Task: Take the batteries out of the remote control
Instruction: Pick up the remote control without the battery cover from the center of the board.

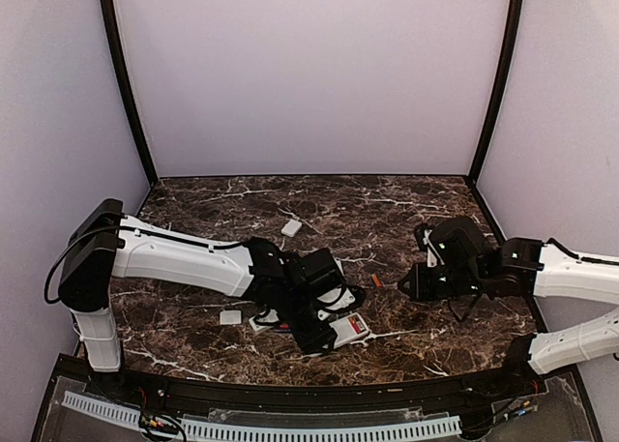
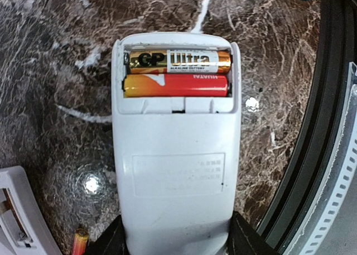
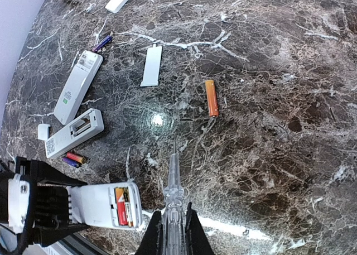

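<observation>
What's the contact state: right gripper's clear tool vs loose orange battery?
Apart. Right wrist view: the clear tool in the right gripper ends short of the orange battery, bare marble table between.

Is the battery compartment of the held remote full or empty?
Full: two batteries lie side by side in the open remote.

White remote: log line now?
left gripper: holds white plastic remote | two cylindrical batteries: seated | right gripper: holds clear pointed tool
</observation>
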`<state>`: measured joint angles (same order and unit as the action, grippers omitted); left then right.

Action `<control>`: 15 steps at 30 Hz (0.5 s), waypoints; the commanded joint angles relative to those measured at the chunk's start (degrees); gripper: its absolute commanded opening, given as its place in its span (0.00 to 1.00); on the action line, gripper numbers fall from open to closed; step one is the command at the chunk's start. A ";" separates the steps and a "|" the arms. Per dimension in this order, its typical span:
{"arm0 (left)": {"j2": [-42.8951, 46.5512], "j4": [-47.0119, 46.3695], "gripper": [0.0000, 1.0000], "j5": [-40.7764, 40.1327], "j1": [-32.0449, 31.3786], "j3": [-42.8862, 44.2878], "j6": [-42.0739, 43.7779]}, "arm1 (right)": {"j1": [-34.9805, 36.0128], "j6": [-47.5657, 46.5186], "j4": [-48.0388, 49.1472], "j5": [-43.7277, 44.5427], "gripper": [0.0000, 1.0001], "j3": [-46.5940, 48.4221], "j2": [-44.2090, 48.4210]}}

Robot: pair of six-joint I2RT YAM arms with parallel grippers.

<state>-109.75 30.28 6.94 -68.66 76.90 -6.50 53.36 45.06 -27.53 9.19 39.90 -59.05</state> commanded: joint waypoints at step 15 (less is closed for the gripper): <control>-2.21 1.02 0.26 -1.36 0.99 1.41 12.05 | -0.87 -3.13 -3.44 -8.84 0.00 0.74 4.03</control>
<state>-112.42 28.14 5.26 -67.79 76.93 2.70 51.77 42.28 -30.61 3.84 41.89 -58.46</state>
